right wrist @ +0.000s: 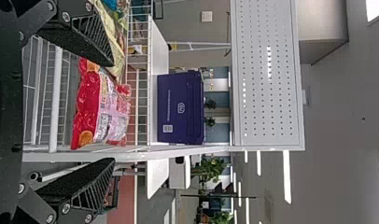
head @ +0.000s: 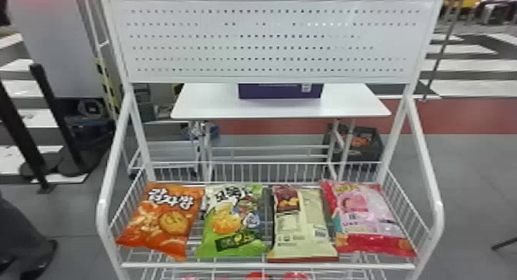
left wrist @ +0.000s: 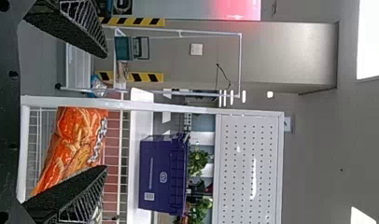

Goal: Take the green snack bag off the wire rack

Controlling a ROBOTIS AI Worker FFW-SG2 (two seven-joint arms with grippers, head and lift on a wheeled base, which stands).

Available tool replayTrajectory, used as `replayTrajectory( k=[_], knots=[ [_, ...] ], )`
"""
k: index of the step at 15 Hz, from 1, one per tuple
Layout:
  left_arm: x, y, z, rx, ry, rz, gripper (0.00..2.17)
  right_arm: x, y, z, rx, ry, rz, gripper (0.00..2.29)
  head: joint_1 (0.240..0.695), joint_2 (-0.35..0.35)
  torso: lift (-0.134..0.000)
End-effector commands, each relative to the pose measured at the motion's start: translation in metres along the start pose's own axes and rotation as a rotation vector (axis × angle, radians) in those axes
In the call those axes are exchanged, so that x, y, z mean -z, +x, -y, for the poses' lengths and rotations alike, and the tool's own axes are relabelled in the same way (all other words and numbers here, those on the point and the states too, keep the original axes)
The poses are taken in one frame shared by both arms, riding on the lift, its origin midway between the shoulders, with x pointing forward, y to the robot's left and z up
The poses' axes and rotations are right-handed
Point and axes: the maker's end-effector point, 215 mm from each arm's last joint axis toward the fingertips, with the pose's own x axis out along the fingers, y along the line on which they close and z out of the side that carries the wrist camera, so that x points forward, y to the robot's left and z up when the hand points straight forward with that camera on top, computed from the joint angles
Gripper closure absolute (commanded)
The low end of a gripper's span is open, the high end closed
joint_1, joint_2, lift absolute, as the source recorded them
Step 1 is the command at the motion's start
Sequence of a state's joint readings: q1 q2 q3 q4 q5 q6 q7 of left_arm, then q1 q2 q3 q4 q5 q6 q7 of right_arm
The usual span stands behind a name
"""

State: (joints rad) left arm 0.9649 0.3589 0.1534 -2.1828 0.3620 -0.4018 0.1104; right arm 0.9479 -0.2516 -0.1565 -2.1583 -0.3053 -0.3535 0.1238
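The green snack bag [head: 232, 221] lies on the wire rack [head: 269, 265], second from the left, between an orange bag and a cream-coloured one. In the left wrist view my left gripper [left wrist: 106, 111] is open, its two fingers wide apart, with the orange bag and the rack's side rail beyond them. My right gripper [right wrist: 114, 112] also stands open in the right wrist view, facing the pink bag and the rack's other side. Nothing is held between the fingers of either gripper.
Neighbouring bags are orange [head: 163, 219], cream [head: 302, 223] and pink [head: 369, 219]. Tubular side rails [head: 425, 164] flank the basket, and a perforated panel [head: 269, 44] rises above it. Behind stands a white table [head: 215, 106] with a purple box [head: 280, 91].
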Motion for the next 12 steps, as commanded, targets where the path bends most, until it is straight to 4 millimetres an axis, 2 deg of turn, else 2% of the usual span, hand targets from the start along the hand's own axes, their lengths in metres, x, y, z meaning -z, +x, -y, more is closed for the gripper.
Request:
replayTrajectory(
  k=[1,9,10,12],
  knots=[
    [0.0,0.0,0.0,-0.001,0.0,0.002,0.03,0.0,0.0,0.0,-0.002,-0.001,0.0,0.17,0.499,0.0,0.0],
    [0.0,0.0,-0.001,-0.001,0.002,0.004,0.03,-0.001,0.001,0.0,-0.003,-0.004,0.003,0.17,0.499,0.0,0.0],
    [0.001,0.001,0.004,0.006,-0.005,0.002,0.03,-0.002,0.002,0.001,-0.002,-0.004,0.004,0.17,0.499,0.0,0.0],
    [0.005,0.011,0.03,0.05,-0.006,0.012,0.03,-0.002,0.002,0.0,0.001,-0.001,0.006,0.17,0.499,0.0,0.0]
  ],
)
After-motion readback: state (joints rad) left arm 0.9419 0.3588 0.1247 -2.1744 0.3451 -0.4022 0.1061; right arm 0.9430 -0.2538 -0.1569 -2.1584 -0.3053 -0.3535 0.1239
